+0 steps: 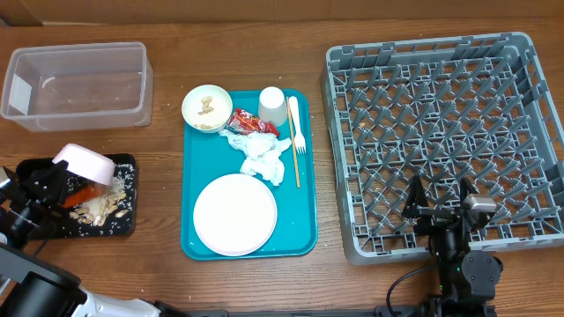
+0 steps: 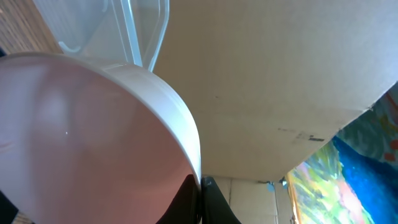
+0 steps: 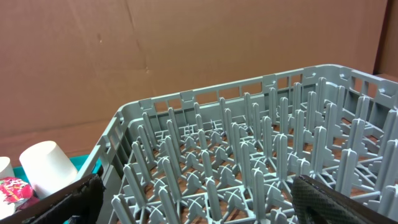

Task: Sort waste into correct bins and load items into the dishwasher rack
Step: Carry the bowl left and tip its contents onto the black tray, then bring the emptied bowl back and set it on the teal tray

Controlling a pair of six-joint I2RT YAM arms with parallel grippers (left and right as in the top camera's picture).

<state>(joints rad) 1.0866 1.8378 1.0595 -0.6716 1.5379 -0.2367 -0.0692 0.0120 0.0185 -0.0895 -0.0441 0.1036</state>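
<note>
My left gripper is shut on the rim of a small pale pink bowl, tipped over the black tray. The bowl fills the lower left of the left wrist view. An orange carrot and pale nuts and grains lie in the tray. The clear tub stands at the back left. On the teal tray are a white plate, a second bowl with nuts, a cup, a fork, crumpled tissue and a red wrapper. My right gripper is open over the front of the grey rack.
The rack fills the right wrist view, with the cup and the red wrapper at its left. A cardboard wall stands behind the table.
</note>
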